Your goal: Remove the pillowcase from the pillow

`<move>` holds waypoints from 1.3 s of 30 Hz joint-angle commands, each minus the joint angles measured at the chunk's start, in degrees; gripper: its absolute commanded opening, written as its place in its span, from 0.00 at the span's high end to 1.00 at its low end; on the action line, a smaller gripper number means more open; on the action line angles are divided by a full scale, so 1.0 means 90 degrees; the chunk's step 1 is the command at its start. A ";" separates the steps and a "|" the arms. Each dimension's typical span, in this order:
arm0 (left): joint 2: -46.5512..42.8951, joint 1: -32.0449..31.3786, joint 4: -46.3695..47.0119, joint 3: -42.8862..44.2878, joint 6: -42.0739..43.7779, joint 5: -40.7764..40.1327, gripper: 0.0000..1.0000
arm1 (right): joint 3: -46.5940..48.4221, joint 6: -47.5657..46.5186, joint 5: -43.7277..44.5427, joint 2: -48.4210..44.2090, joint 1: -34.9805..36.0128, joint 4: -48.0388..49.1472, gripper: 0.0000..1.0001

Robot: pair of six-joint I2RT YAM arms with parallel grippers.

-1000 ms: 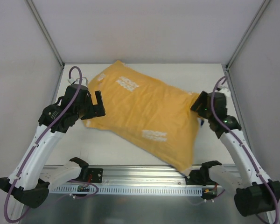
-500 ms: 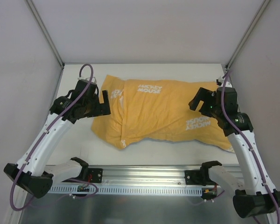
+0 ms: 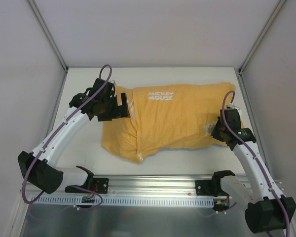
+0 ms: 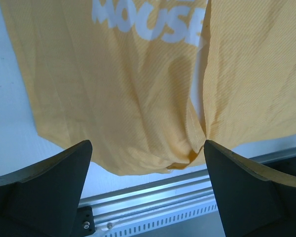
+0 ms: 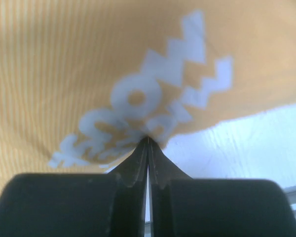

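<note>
The mustard-yellow pillowcase (image 3: 177,118) with white lettering lies across the middle of the table, stuffed and puffy. The pillow is hidden inside it; only a thin white strip (image 4: 199,74) shows along a fold near the left end. My left gripper (image 3: 122,107) hovers over that left end, jaws wide open with the yellow cloth (image 4: 113,89) below and nothing between them (image 4: 148,145). At the lower right corner, my right gripper (image 3: 218,131) is shut, its tips (image 5: 148,139) pinching a pucker of cloth at the white print (image 5: 138,113).
An aluminium rail (image 3: 153,190) runs along the near table edge, also seen in the left wrist view (image 4: 153,197). Grey walls and slanted frame posts (image 3: 49,37) close in the back and sides. Bare white tabletop (image 3: 84,148) lies front left.
The pillowcase has swung from a diagonal to lying level across the table. My left arm moved right over its left end. My right gripper dropped to the lower right corner and closed on cloth.
</note>
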 commanded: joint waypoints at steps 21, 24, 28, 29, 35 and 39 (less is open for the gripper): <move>0.0928 -0.0048 0.1368 -0.0507 -0.1320 0.0401 0.91 | 0.1858 0.0748 0.0956 0.0002 0.3429 -0.0300 0.14; 0.0695 -0.0048 0.1748 -0.0916 -0.1407 0.0685 1.00 | 0.2462 0.0661 0.1347 0.0616 0.4074 -0.0446 0.14; 0.0033 -0.0038 0.1994 -0.1462 -0.1505 0.0657 1.00 | 0.3450 0.0466 0.2119 0.1729 0.4877 -0.0768 0.13; -0.0076 -0.0038 0.2004 -0.1561 -0.1525 0.0618 1.00 | 0.3655 0.0426 0.2197 0.1993 0.5013 -0.0837 0.13; -0.0799 -0.0029 0.2159 -0.2342 -0.1847 0.0929 1.00 | 0.5286 0.0134 0.2325 0.3966 0.5698 -0.1169 0.12; -0.1111 -0.0029 0.2287 -0.2713 -0.1945 0.1077 1.00 | 0.6253 0.0045 0.2139 0.5137 0.6059 -0.1218 0.12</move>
